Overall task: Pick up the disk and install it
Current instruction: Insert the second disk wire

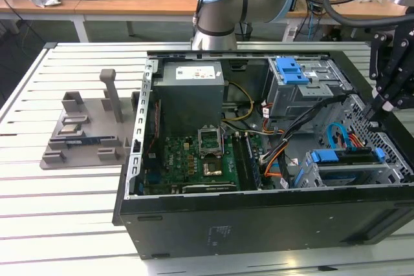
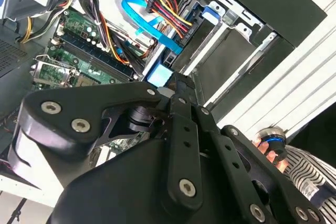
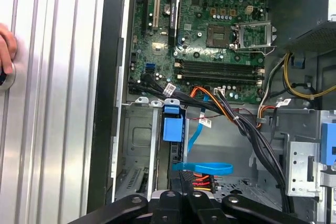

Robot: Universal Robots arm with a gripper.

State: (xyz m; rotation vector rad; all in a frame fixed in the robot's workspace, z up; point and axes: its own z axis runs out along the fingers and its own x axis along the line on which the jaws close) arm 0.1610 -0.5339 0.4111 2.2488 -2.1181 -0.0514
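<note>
- you have the open computer case (image 1: 259, 224) lying on its side on the slatted table (image 1: 65, 224); inside it sit the green motherboard (image 1: 194, 159), the grey power supply box (image 1: 191, 95) and a grey drive cage (image 1: 304, 88) with a blue plastic latch (image 1: 291, 69) on top.
- in the case's corner at the exterior view's right, the lower drive bay (image 1: 349, 169) holds the disk (image 1: 352, 158): you can see its blue rails at the bay's mouth, with a blue data cable (image 1: 336, 137) looping just beside it.
- in the first wrist view the same bay (image 3: 142, 145) shows a blue tab (image 3: 173, 127) at its edge, and the blue cable (image 3: 202, 167) and an orange, red and yellow wire bundle (image 3: 202, 182) lie close by.
- beside the case, at the exterior view's left, a grey fixture tray (image 1: 84, 137) stands on the table with upright posts.
- your gripper (image 1: 378, 105) hangs over the case's edge at the exterior view's right, just above the bay holding the disk.
- in the second wrist view the gripper (image 2: 181, 90) has its black fingers drawn close together, tips down over the bay; i cannot tell whether they touch the disk, and they hold nothing that you can see.
- a person's hand (image 2: 270, 150) rests at a round button on the table near the case.
</note>
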